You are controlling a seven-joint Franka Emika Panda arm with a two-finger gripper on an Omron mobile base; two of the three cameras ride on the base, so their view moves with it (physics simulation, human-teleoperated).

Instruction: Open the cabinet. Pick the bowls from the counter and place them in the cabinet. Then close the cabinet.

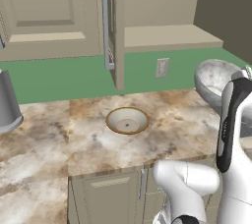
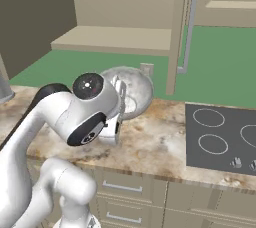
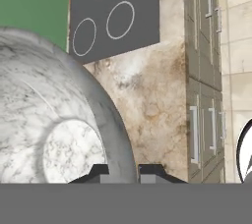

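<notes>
My gripper [image 3: 123, 171] is shut on the rim of the mottled grey-white bowl [image 3: 59, 120], one finger on each side of its wall. The bowl [image 1: 214, 78] hangs tilted on its side above the counter [image 1: 49, 134], below the cabinet's shelf [image 1: 167, 36]. In the right base view the same bowl [image 2: 132, 89] shows behind my wrist. The cream bowl [image 1: 127, 120] with the orange-brown rim sits upright on the counter. The cabinet's right half stands open, with its door [image 1: 118, 31] swung out edge-on and its silver bar handle [image 1: 107, 26] facing left.
A tall grey cylinder [image 1: 7, 102] stands at the counter's far left. A dark stovetop [image 2: 220, 137] lies to the right of the bowl. An outlet [image 1: 162, 67] sits on the green wall. Low cabinets [image 1: 108, 193] with short handles run under the counter.
</notes>
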